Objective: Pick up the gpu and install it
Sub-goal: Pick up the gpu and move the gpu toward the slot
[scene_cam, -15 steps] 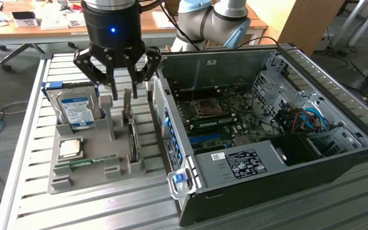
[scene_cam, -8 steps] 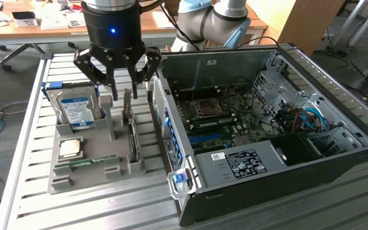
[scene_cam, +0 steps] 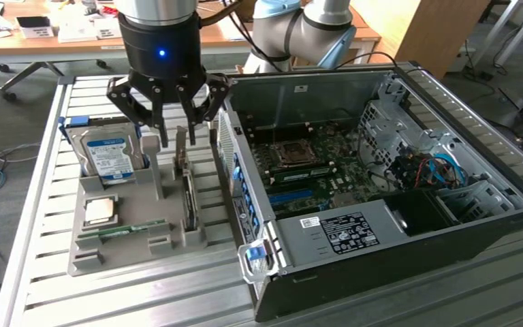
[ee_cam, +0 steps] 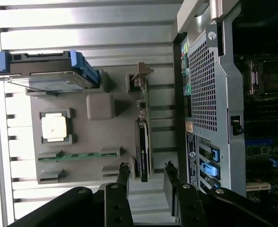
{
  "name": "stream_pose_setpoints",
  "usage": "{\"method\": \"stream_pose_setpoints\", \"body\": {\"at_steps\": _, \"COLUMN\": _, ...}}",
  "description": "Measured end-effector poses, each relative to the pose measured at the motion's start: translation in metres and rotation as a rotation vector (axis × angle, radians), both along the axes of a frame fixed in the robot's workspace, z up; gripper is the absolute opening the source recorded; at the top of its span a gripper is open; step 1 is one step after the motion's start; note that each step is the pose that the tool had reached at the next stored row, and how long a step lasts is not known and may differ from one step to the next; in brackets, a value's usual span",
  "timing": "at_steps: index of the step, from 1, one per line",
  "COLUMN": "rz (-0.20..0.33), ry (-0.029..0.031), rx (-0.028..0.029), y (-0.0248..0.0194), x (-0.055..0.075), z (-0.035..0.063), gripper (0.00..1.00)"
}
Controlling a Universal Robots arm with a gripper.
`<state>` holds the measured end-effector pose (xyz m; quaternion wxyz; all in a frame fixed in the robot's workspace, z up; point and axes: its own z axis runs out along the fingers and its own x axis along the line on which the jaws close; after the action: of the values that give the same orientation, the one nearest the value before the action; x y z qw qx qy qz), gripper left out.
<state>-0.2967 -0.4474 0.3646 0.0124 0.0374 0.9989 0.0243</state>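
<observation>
The pincer (scene_cam: 172, 124) hangs in the air with its two fingers (ee_cam: 123, 176) spread apart. It holds nothing.

The gpu (scene_cam: 188, 196) is right under the pincer. It stands up on its thin edge in a slot of the grey tray (scene_cam: 125, 257). From the wrist, the gpu (ee_cam: 143, 147) lines up with the gap between the fingers, one finger on each side, not touching it yet.

The open case (scene_cam: 479, 225) is just beside the pincer on one side. The drive (scene_cam: 107, 155) stands near it on the other side.

I think the gpu is light and stiff, so it will not bend or flop. It looks easy to break, though, with lots of tiny parts on it. The best place to hold it is likely the two flat faces near the top edge, squeezing gently. The flat faces may be a bit slippery. The thin metal end looks like a poor place to grab.
</observation>
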Motion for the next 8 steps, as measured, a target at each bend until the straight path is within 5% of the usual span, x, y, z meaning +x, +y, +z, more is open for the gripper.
{"method": "stream_pose_setpoints", "body": {"at_steps": 8, "rz": 0.000, "ry": 0.0001, "rx": 0.0000, "y": 0.0000, "x": 0.0000, "z": -0.0091, "gripper": 0.43}}
